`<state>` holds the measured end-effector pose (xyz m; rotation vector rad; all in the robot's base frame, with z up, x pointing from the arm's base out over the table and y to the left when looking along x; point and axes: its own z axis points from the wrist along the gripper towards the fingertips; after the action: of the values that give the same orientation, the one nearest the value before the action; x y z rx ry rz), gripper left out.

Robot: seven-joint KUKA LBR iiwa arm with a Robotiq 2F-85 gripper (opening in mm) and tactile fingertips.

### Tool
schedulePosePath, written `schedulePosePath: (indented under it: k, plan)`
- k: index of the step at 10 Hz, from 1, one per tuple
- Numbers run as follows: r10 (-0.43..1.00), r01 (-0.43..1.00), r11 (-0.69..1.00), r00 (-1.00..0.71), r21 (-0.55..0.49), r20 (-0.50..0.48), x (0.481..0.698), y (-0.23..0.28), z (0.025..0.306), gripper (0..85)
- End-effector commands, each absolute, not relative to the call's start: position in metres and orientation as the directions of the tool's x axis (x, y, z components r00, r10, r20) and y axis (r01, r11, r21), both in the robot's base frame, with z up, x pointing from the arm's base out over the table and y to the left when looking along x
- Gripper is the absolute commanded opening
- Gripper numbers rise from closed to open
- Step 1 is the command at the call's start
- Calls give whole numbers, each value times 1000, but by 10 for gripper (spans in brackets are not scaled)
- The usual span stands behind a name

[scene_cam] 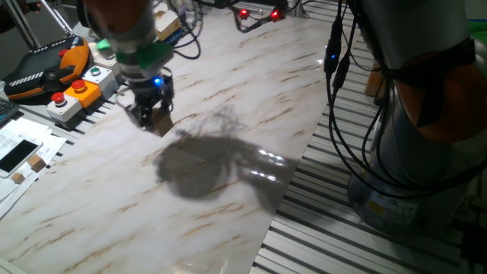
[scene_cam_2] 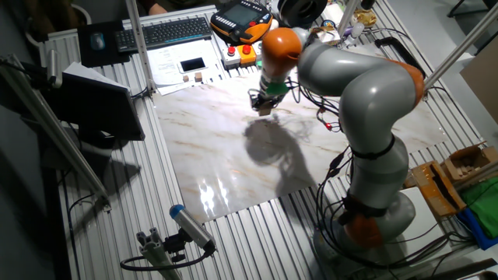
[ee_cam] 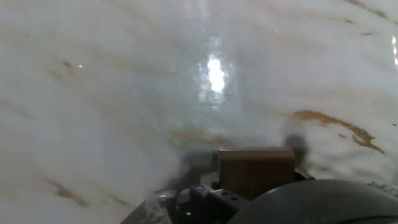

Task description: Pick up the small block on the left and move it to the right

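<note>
The small block (scene_cam: 160,119) is a plain tan wooden cube that sits between my gripper's fingers at the far left of the marble board (scene_cam: 228,190). My gripper (scene_cam: 151,115) is shut on it, low over the board. The block does not touch the surface. In the other fixed view the gripper (scene_cam_2: 264,103) holds the block (scene_cam_2: 264,110) near the board's far edge. In the hand view the block (ee_cam: 256,170) fills the bottom centre, close to the camera, with the fingers mostly hidden.
An orange teach pendant (scene_cam: 46,65) and a button box (scene_cam: 76,95) lie just left of the gripper. A phone (scene_cam: 17,154), a tinier tan cube (scene_cam: 34,162) and papers lie at the left edge. Cables (scene_cam: 338,114) and the arm's base (scene_cam: 426,129) stand on the right.
</note>
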<state>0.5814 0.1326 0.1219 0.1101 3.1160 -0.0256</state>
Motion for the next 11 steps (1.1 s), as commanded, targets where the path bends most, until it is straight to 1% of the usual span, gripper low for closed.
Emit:
schedulePosePath:
  k: [1,2,6,11]
  plan:
    - [65,65,998,-997,-2,-34,583,148,115,7]
    - [68,68,998,-997,2,-46,584,153,108,7]
    - [64,64,998,-997,14,-53,588,169,96,7]
    - [42,42,999,-997,-3,-63,592,179,80,7]
